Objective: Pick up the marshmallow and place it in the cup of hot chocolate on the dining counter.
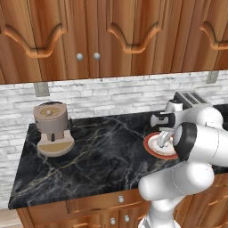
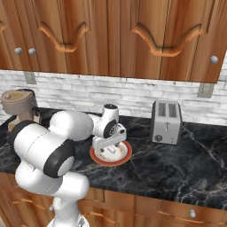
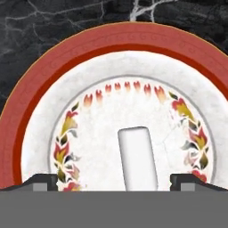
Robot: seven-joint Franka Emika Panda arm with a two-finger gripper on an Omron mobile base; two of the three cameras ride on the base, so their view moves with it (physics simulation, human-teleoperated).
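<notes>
marshmallow (image 3: 138, 158) on plate (image 2: 126, 156) | toaster (image 2: 166, 121) right of plate | coffee machine (image 1: 52, 128) far left, on counter (image 1: 98, 156)

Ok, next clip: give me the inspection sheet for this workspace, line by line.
Surface: black veined counter backed by white brick, wooden cabinets above and drawers below.
Job's things: marshmallow lies on the plate, at its middle, lined up between the gripper's fingertips; cup of hot chocolate and dining counter: nothing seen.
Clutter: coffee machine at the left end of the counter; toaster to the right of the plate.
Grippers: gripper right above the plate, open, with one tip on each side of the marshmallow, not yet closed on it.
Cables: nothing seen.
Surroundings: wall outlets on the brick; cabinet knobs.
</notes>
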